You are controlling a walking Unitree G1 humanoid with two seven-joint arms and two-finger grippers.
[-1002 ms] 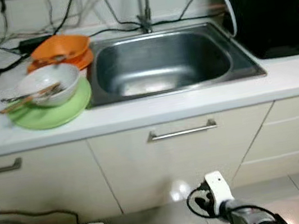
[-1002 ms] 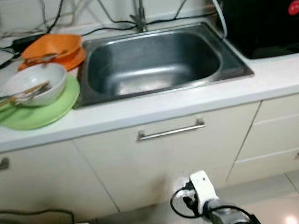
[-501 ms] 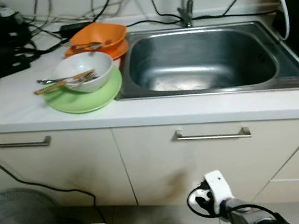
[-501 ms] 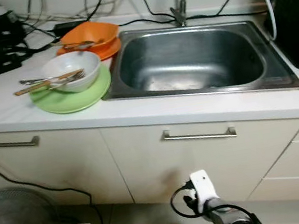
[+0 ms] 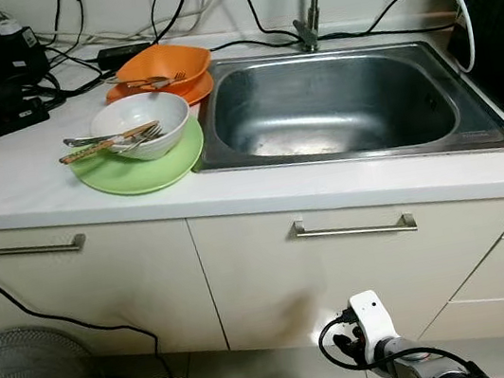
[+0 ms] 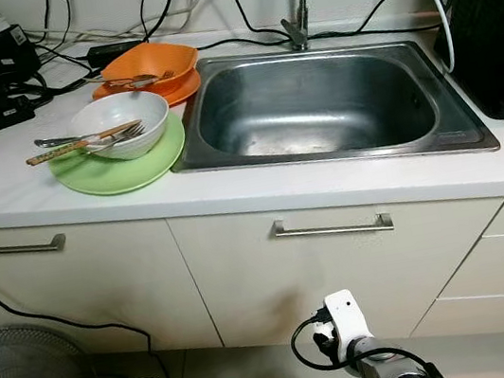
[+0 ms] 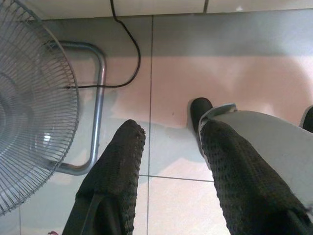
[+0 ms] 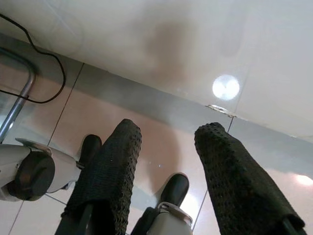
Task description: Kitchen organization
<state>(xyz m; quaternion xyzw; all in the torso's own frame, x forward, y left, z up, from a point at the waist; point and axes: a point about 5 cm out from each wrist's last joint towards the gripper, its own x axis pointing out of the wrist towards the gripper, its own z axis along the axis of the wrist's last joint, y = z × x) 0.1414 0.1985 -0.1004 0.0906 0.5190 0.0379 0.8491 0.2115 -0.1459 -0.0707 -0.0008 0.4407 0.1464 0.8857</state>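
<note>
Both hands, left (image 7: 168,161) and right (image 8: 164,161), hang released over the floor below the sink (image 5: 334,104).

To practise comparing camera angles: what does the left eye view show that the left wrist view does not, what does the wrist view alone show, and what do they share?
Left eye view alone: the counter with the sink, a white bowl holding chopsticks and a fork on a green plate, an orange bowl on an orange plate, and the cupboard handles.

Left wrist view alone: the left gripper with its black fingers apart, hanging over the floor tiles.

Both: the standing fan and a black cable on the floor.
</note>
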